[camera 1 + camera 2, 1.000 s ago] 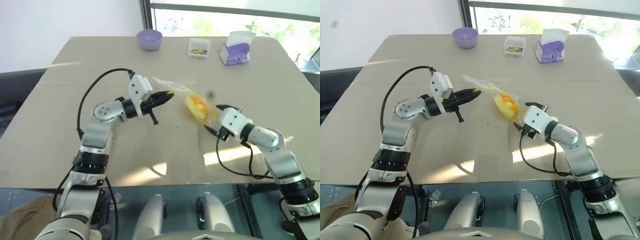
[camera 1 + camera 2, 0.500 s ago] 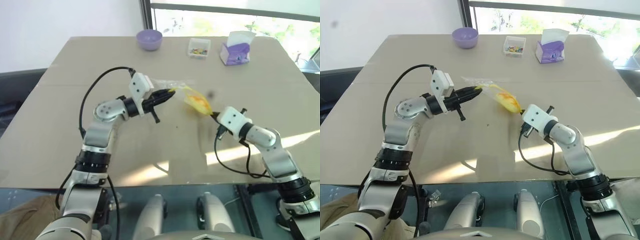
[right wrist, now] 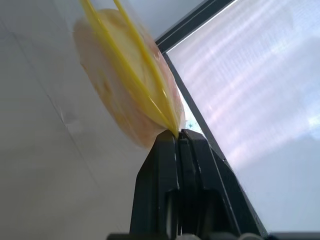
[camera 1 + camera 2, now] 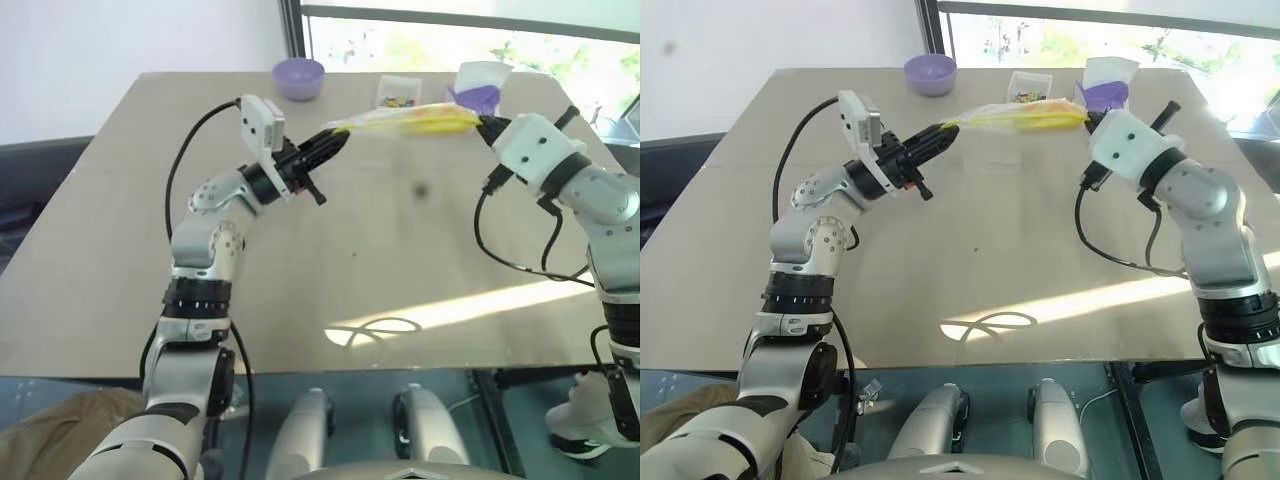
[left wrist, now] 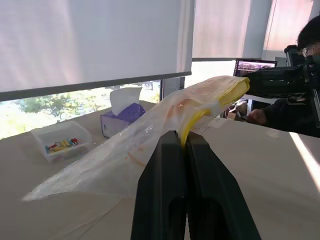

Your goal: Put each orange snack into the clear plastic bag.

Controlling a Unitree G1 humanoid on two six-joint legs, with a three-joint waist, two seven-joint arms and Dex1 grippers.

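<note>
The clear plastic bag (image 4: 395, 122) hangs stretched level above the table (image 4: 300, 260), held at both ends. My left gripper (image 4: 336, 142) is shut on the bag's yellow zip strip (image 5: 192, 120) at the left end. On the right end, my right gripper (image 4: 484, 122) is shut on the same yellow strip (image 3: 145, 95). The orange snack (image 3: 117, 87) lies inside the bag, close to the right gripper, and shows as a yellow bulge (image 4: 435, 120) in the head view.
At the table's far edge stand a purple bowl (image 4: 299, 78), a small clear box of colourful bits (image 4: 398, 95) and a purple tissue box (image 4: 472, 98), the last partly behind the bag. A cable's shadow (image 4: 372, 327) lies near the front. A person (image 5: 307, 40) sits beyond the table.
The right gripper shut on the bag's lower end and rose up and to the right. The left gripper rose too. The bag went from slanting down near the table to stretched level.
</note>
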